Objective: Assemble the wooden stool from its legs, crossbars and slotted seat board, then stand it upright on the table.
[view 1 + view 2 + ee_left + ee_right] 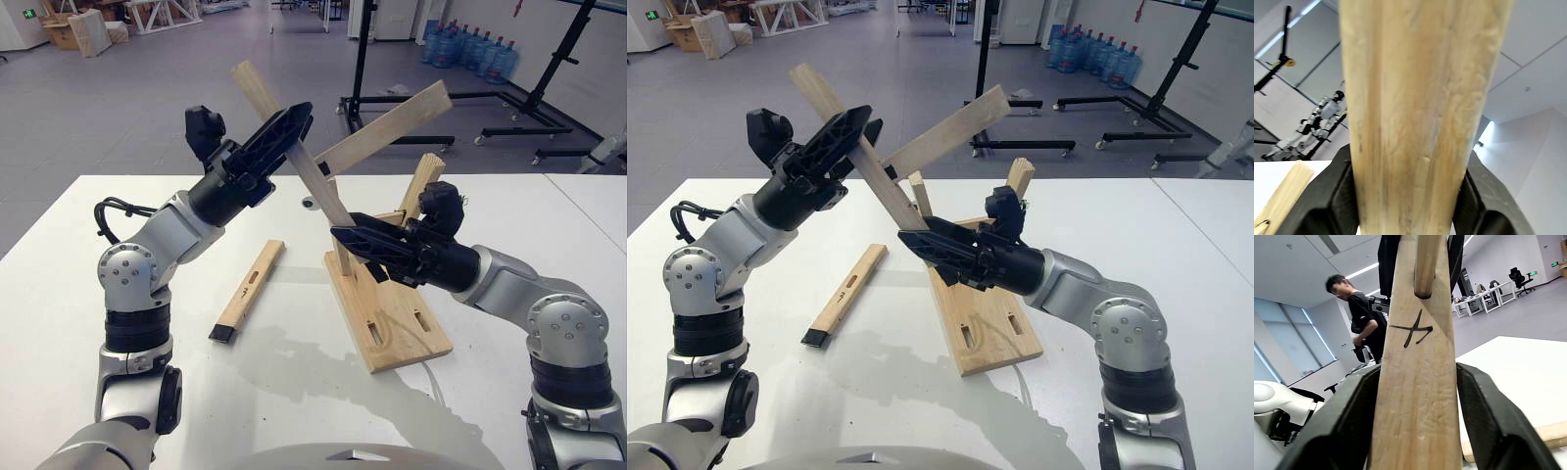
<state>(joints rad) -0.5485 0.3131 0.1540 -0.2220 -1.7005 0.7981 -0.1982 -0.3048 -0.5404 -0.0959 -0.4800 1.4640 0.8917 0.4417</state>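
Progress looks partial from my station. At left centre a spare leg (250, 287) lies loose on the table (294, 392), not yet fitted. Upper centre, my left gripper (299, 119) is clamped on a slanted leg (257, 86), which meets a crossbar (392, 122) pointing to the upper right. Just right of centre, the right gripper (341, 233) pinches what looks like that leg's lower end, above the seat board (397, 333), which lies flat. I judge that fitting the held leg, fitting the spare one and standing the stool up are all ahead.

Lit brightly and evenly from ceiling strips (1361, 270) overhead. Soft grey shadows on the white table (78, 215), pooling toward its near edge beneath the seat board (392, 333). Pale glare on the floor (118, 108) beyond the far edge.
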